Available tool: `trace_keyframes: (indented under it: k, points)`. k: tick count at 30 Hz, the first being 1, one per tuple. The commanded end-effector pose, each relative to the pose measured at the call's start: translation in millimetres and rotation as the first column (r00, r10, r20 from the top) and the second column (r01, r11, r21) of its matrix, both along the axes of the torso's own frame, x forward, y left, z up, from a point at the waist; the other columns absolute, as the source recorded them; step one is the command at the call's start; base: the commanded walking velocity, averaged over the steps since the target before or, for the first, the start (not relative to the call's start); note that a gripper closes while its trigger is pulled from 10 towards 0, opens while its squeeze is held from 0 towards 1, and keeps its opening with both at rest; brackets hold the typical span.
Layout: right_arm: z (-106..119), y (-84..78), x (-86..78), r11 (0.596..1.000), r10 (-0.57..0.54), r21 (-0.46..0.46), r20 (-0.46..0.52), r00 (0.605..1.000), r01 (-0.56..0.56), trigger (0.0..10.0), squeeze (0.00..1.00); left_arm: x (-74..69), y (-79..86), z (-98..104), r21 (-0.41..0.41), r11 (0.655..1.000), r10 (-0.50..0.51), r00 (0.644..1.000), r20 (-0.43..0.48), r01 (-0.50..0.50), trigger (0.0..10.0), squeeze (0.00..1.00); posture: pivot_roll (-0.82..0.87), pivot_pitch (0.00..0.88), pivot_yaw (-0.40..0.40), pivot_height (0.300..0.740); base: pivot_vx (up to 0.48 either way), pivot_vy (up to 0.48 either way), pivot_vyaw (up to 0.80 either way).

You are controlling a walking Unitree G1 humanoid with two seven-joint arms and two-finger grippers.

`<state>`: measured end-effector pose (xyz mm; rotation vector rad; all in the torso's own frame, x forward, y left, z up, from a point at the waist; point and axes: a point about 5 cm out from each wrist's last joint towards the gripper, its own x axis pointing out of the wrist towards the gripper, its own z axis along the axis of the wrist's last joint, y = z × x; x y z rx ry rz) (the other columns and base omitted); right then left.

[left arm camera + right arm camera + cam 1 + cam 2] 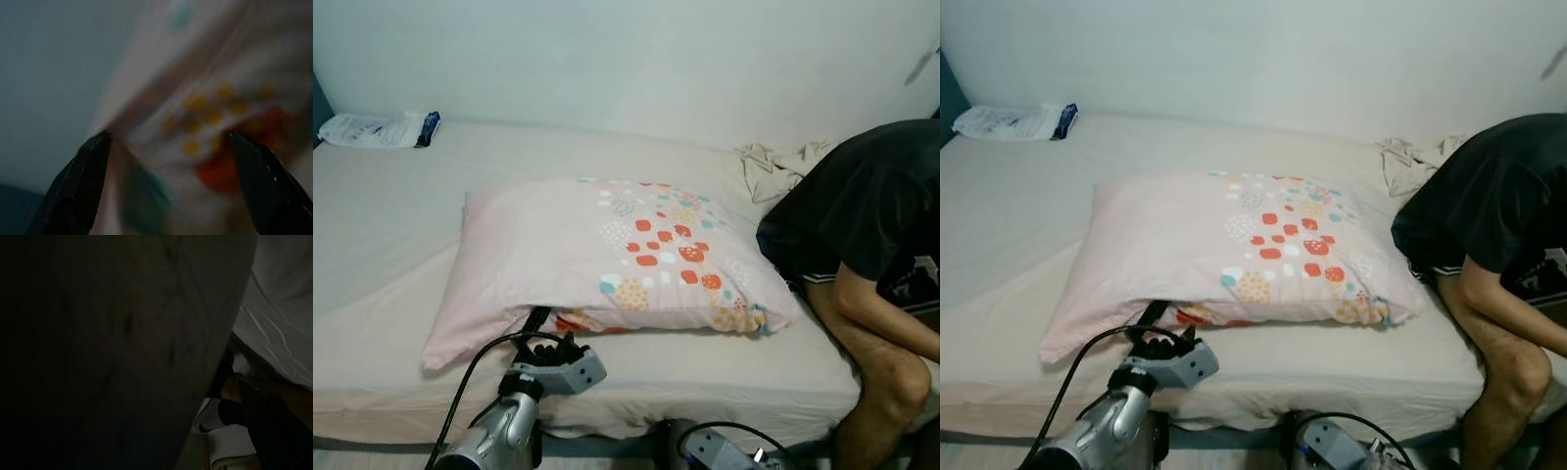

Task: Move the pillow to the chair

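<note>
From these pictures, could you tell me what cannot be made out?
- Left gripper: tips tucked under the pillow in the eye views; contact hidden.
- Pillow print: blurred in the left wrist view.
- Right gripper: cut off by the bottom edge; its wrist view is too dark.
- Person: cut off by the right edge.

So we've got the pillow [607, 259] lying flat on the bed [382, 225], roughly mid-mattress and close to the near edge. Our left gripper [536, 319] is right at that near edge, fingers tucked under the pillow's front side (the wrist view has them spread with the pillow between). Right arm [724, 452] sits low in front of the bed. A person [867, 245] sits on the bed's right end, just beside the pillow. Behind them there's a crumpled cloth [778, 166] by the wall, and a packet [377, 129] in the far left corner.
</note>
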<state>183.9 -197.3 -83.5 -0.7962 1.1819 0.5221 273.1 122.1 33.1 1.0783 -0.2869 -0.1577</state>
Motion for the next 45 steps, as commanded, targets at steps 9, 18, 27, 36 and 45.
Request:
trace_keyframes:
  k: [9, 18, 27, 36, 45]
  points:
    - [17, 19.4, 37.7, 0.995, -0.017, -0.087, 0.298, 0.954, 0.045, 10.0, 0.00, -14.0, -3.4, 10, 0.034, 0.997, -0.078, 0.995, 0.070, 0.075, 10.0, 0.00, 0.13, 0.129, -0.129, 0.558, 0.000, 0.000, 0.00]
    - [65, 30.3, 100.2, 0.991, 0.004, -0.105, 0.621, 0.784, 0.078, 10.0, 0.00, -26.6, 9.4, 8, 0.079, 0.995, -0.067, 0.996, 0.055, 0.062, 10.0, 0.00, 0.13, 0.132, -0.141, 0.558, 0.000, 0.000, 0.00]
    - [61, 68.0, 98.1, 0.974, -0.149, 0.224, 0.518, 0.842, 0.035, 10.0, 0.00, -31.3, 19.0, 20, 0.101, 0.995, -0.015, 0.993, 0.114, 0.003, 10.0, 0.00, 0.13, 0.129, -0.143, 0.558, 0.000, 0.000, 0.00]
    - [36, 113.7, 57.7, 0.856, -0.094, 0.517, 0.199, 0.975, -0.023, 10.0, 0.00, -20.4, 27.7, 52, 0.206, 0.969, 0.069, 0.950, 0.305, -0.137, 10.0, 0.00, 0.13, 0.138, -0.144, 0.558, 0.000, 0.000, 0.00]
    - [30, 134.4, 39.4, 0.816, 0.044, 0.568, 0.124, 0.991, -0.107, 10.0, 0.00, -15.6, -3.9, 35, 0.292, 0.956, -0.076, 0.976, 0.206, 0.013, 10.0, 0.00, 0.11, 0.146, -0.138, 0.558, 0.000, 0.000, 0.00]
